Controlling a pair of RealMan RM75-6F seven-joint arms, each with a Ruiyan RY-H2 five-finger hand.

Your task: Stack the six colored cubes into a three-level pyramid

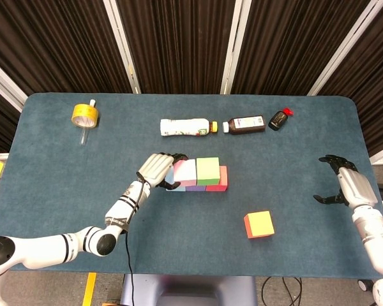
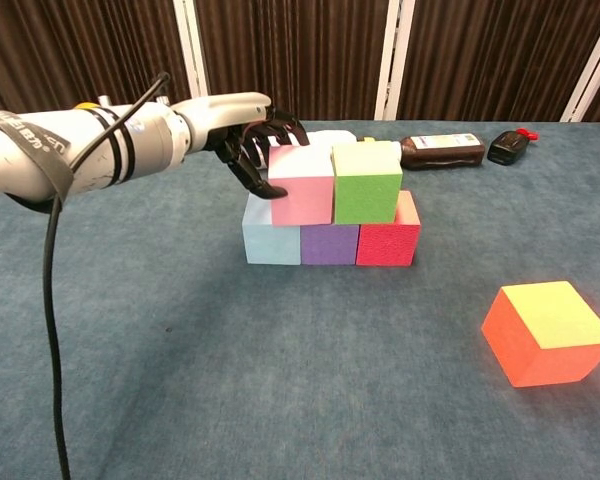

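Note:
Three cubes form a row mid-table: light blue (image 2: 272, 243), purple (image 2: 329, 243) and red (image 2: 387, 243). On top of them stand a pink cube (image 2: 302, 185) and a green cube (image 2: 366, 182), side by side. My left hand (image 2: 245, 135) is at the pink cube's left end, thumb on its front-left face and fingers curled behind it, gripping it. An orange cube with a yellow top (image 2: 548, 332) lies alone at the front right. Near the table's right edge my right hand (image 1: 345, 182) hovers with fingers apart, holding nothing; only the head view shows it.
Along the back lie a white bottle (image 1: 185, 127), a brown bottle (image 1: 246, 123) and a small black bottle with a red cap (image 1: 279, 118). A yellow tape roll (image 1: 85, 113) sits at the back left.

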